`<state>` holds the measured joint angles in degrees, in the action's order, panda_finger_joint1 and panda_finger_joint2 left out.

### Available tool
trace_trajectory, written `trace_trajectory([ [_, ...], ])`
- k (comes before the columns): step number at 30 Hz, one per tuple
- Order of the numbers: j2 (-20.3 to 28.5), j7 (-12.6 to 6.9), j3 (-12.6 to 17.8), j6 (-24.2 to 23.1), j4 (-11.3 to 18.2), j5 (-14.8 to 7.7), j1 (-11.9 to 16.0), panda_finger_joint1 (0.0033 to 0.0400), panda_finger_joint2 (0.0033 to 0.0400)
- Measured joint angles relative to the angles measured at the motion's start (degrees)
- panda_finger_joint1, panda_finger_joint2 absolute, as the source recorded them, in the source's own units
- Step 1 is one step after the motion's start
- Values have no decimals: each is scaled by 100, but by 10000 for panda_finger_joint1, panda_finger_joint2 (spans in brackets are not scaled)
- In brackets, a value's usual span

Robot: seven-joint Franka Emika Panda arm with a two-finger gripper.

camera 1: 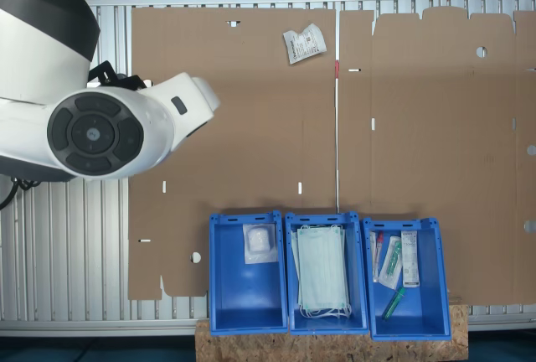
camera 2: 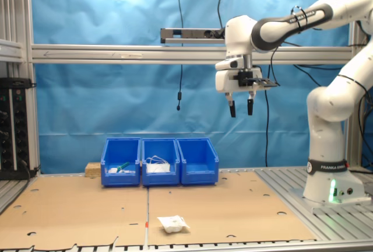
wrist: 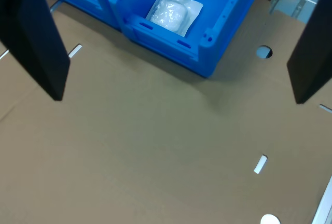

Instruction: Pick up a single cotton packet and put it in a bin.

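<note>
1. Wrist view shows you the two dark fingers [wrist: 36,42] spread wide apart with nothing between them, only bare cardboard [wrist: 155,146] below.
2. In the second exterior view your gripper [camera 2: 240,108] hangs high above the table, fingertips pointing down, jaws parted and empty, well above the bins.
3. In the first exterior view the arm's white and grey bulk [camera 1: 92,127] covers that view's upper left, so you cannot see the fingers there.
4. Look past the fingers in the wrist view and you find the bin [wrist: 228,22], blue, with one packet already lying flat on its floor [wrist: 174,12]: white, squarish, a soft pad showing through clear wrapping.
5. In the first exterior view that same bin [camera 1: 226,295] is the one nearest the first exterior view's left of three blue bins standing side by side and touching. The middle one holds pale green masks [camera 1: 322,270]; the third holds tubes and slim boxes [camera 1: 398,261].
6. The loose cotton packet [camera 1: 303,44] lies on the cardboard well apart from the bins, near the far edge of the sheet in the first exterior view, just beside the seam [camera 1: 337,127] between the two sheets. You see it as small, white, wrinkled, with dark print on its face and sitting skewed to the sheet's edges.
7. In the second exterior view the cotton packet [camera 2: 173,223] lies in the foreground, plump and crumpled, in front of the bins.
</note>
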<state>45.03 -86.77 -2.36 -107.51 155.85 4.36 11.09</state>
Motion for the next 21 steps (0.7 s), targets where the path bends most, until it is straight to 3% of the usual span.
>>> trace_trajectory([
  [15, -353, 1440, -290, -534, -67, 0, -909, 400, 400],
  [16, -353, 1440, -290, -534, -67, 0, -909, 400, 400],
  [21, -710, 1880, -311, -685, -165, 0, -1103, 400, 400],
])
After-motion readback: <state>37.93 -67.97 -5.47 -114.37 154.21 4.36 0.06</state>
